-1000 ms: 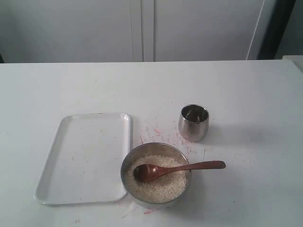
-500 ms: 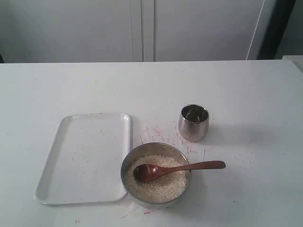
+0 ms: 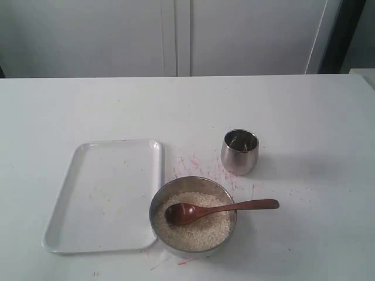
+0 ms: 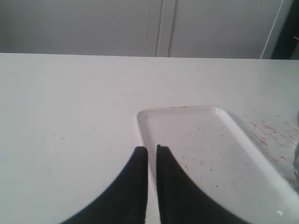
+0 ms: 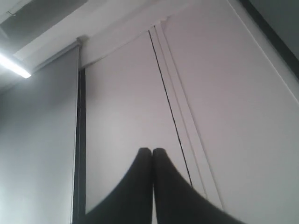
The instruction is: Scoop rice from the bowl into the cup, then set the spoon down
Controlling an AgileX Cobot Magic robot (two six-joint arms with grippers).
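Observation:
The steel bowl (image 3: 157,205) stands near the table's front edge, filled with white rice (image 3: 196,232). The brown wooden spoon (image 3: 234,206) lies across it, its oval end on the rice and its handle sticking out over the rim to the right. The small steel cup (image 3: 239,153) stands upright just behind and right of the bowl. Neither arm shows in the exterior view. My left gripper (image 4: 152,148) is held level short of the white tray, pointing forward, fingers almost together, holding nothing. My right gripper (image 5: 152,150) is shut and empty, pointing up at a wall.
A white rectangular tray (image 3: 102,193) lies left of the bowl, also seen as the tray (image 4: 210,140) in the left wrist view. Red specks and smears (image 3: 193,164) mark the table between tray, bowl and cup.

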